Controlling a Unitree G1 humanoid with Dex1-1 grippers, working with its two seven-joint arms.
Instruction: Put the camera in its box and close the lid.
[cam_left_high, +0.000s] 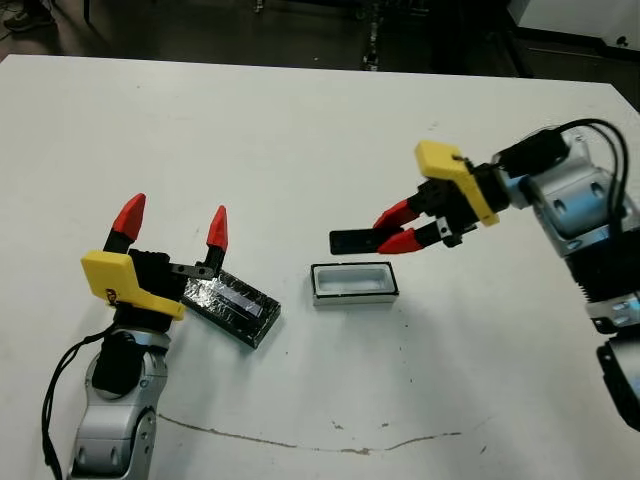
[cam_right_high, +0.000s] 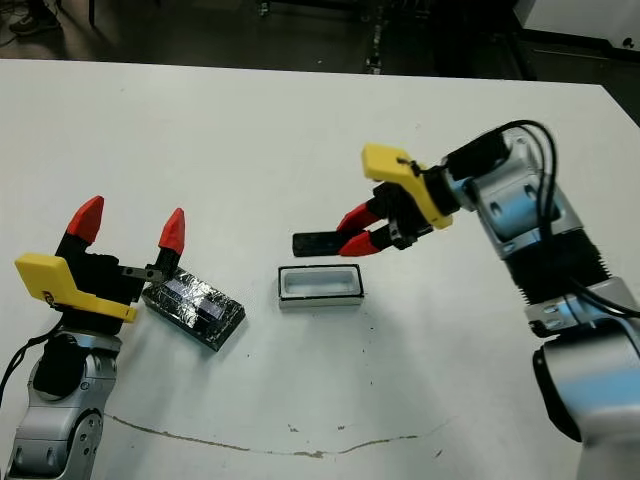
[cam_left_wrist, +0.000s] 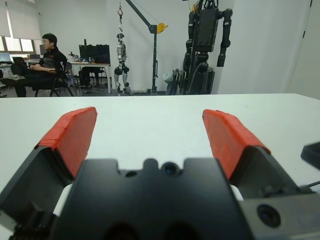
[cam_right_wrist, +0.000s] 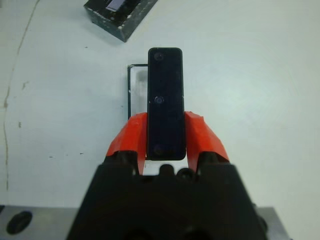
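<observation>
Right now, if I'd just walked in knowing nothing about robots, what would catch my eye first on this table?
Probably the right gripper, its red fingers pinching a slim black camera in the air just above and behind a small white-lined box at the table's middle. Next, the left gripper on the other side, fingers spread wide and pointing up, with the glossy black lid lying flat on the table beside it.

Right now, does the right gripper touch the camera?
Touching. In the right wrist view, the right gripper has its two red fingers pressed against both long sides of the camera, with no gap, holding it above the box.
</observation>
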